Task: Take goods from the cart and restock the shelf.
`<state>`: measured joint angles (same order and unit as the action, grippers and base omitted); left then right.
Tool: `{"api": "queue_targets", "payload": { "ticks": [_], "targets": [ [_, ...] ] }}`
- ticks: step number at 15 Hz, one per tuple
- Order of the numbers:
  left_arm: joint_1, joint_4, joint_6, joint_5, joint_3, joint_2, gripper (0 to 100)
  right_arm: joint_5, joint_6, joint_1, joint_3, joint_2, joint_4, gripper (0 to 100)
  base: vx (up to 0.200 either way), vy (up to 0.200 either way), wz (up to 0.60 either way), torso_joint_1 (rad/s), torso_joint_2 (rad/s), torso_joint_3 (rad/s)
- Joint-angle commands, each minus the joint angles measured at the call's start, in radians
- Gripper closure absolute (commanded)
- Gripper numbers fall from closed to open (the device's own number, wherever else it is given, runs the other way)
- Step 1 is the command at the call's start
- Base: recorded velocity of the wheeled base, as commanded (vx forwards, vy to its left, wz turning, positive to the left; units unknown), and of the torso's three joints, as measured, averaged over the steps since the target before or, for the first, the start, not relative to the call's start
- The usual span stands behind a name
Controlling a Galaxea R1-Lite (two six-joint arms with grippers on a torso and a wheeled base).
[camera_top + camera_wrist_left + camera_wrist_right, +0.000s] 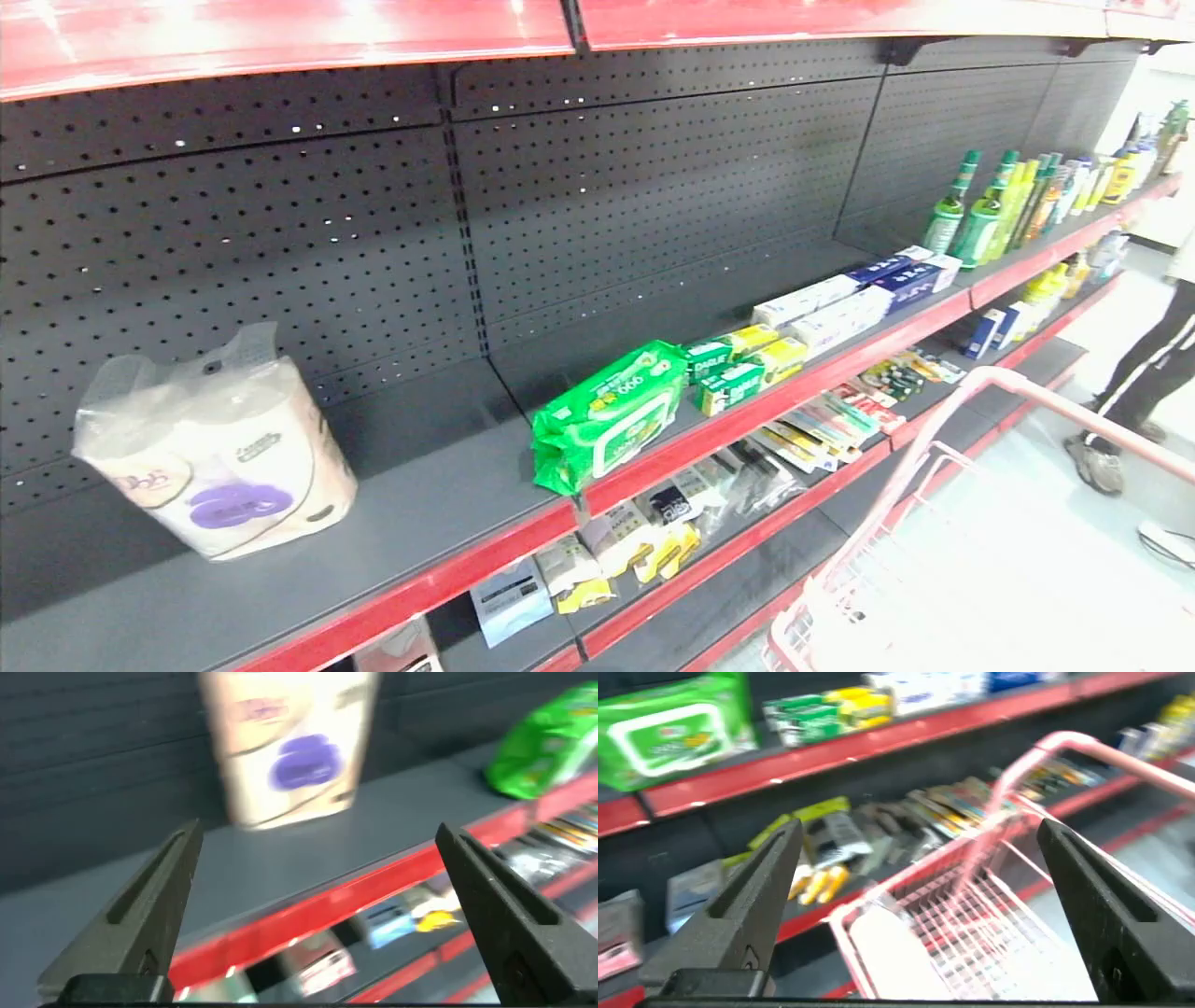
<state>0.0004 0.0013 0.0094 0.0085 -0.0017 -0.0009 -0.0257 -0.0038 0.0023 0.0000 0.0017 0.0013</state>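
A pack of toilet rolls (219,448) in clear wrap with a purple label stands on the grey shelf (420,509) at the left. A green wet-wipes pack (607,415) lies at the shelf's red front edge, near the middle. The pink wire cart (934,560) stands at the lower right, below the shelf. My left gripper (318,915) is open in front of the shelf edge, with the toilet roll pack (290,747) beyond it and nothing between its fingers. My right gripper (920,915) is open above the cart (971,924), holding nothing.
Green and white boxes (747,369) and blue boxes (896,275) line the shelf to the right, then green bottles (980,210). Lower shelves hold small packets (822,425). A person's legs (1134,383) stand in the aisle at the far right.
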Motion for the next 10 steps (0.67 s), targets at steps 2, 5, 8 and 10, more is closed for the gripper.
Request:
{"api": "queue_targets", "payload": {
  "ticks": [2,5,8,10],
  "targets": [
    [0.001,0.0,0.0,0.001,0.0,0.001,0,0.0,-0.001,0.001,0.0,0.0,-0.001,0,0.0,0.0,-0.6,0.002,0.01,0.007],
    [0.001,0.0,0.0,0.001,0.0,0.001,0,0.0,-0.002,0.001,0.0,0.0,0.0,0,0.0,0.0,-0.6,0.001,0.0,-0.002],
    [0.001,0.0,0.0,0.001,0.0,0.001,0,0.001,-0.002,0.001,0.0,0.0,0.0,0,0.0,0.0,-0.4,0.002,0.0,0.003],
    [0.001,0.0,0.0,0.001,0.0,0.001,0,0.0,-0.001,0.001,0.0,0.0,-0.001,0,0.0,0.0,0.0,0.0,0.0,0.0]
  ]
}}
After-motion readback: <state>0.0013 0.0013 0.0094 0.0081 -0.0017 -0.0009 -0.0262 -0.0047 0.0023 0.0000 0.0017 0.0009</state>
